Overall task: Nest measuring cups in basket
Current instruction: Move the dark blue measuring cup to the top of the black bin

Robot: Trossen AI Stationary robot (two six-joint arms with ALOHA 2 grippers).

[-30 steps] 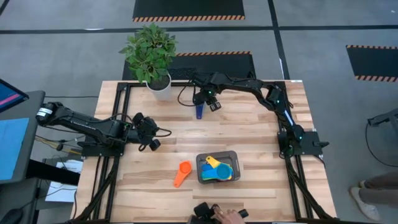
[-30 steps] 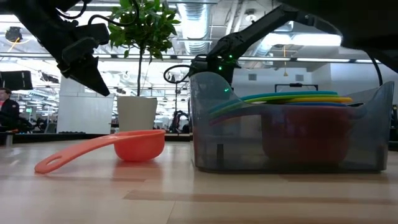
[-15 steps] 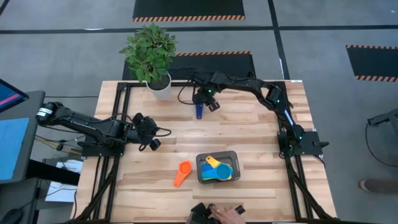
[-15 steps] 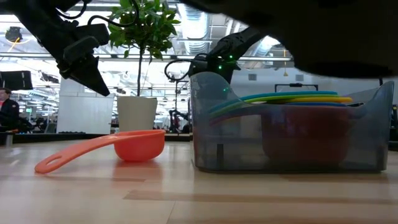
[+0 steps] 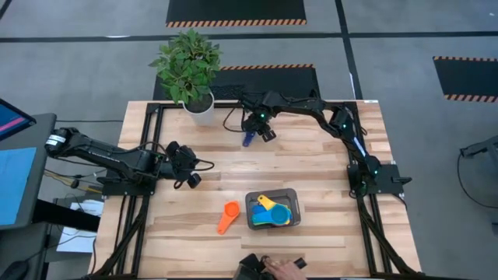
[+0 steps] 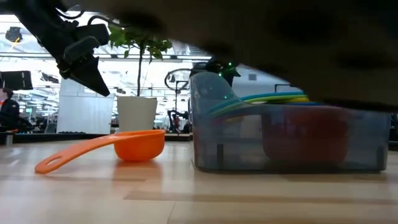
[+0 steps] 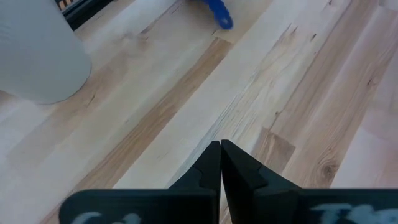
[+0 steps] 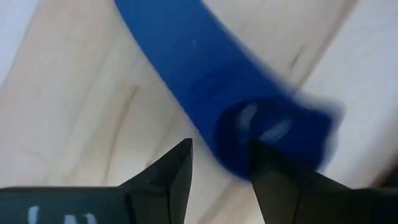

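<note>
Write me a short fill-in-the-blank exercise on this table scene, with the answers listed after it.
1. The cup lying on the table just outside the basket is ____.
2. The right gripper is at the dark ____ cup.
3. The left gripper has its fingers ____.
4. The white pot holds a ____.

Answers: orange; blue; shut; plant

The table (image 5: 311, 167) is pale planked wood, smooth with visible grain. The orange cup (image 6: 118, 147) looks like smooth plastic with a slight sheen, as does the blue cup (image 8: 230, 118). The basket (image 6: 205, 140) appears translucent grey and glossy. The pot (image 7: 37, 53) is matt white.
</note>
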